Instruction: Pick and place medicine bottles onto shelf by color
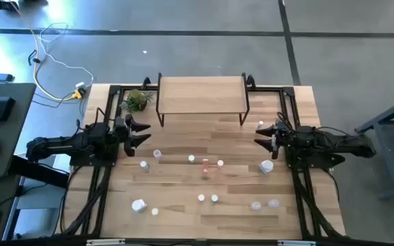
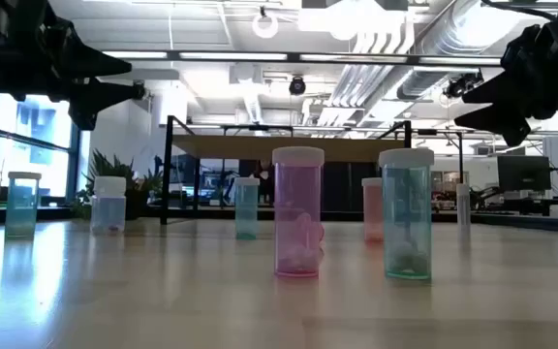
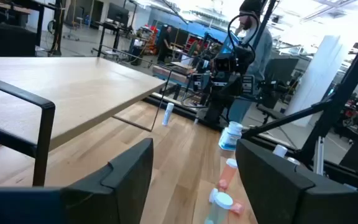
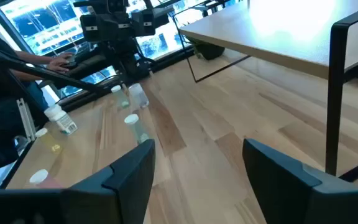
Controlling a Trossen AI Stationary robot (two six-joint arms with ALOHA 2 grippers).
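Several small medicine bottles stand or lie scattered on the wooden tabletop: a pink one and a green one near the front, a larger white one at the right, another white one at the front left. The shelf, a light-wood board on black legs, stands at the far middle with nothing on it. My left gripper hovers open above the table's left side. My right gripper hovers open above the right side. Both hold nothing.
A green plant sits at the shelf's left end. Black frame rails run along both table sides. A person stands in the room beyond the table. Bare tabletop lies between the shelf and the bottles.
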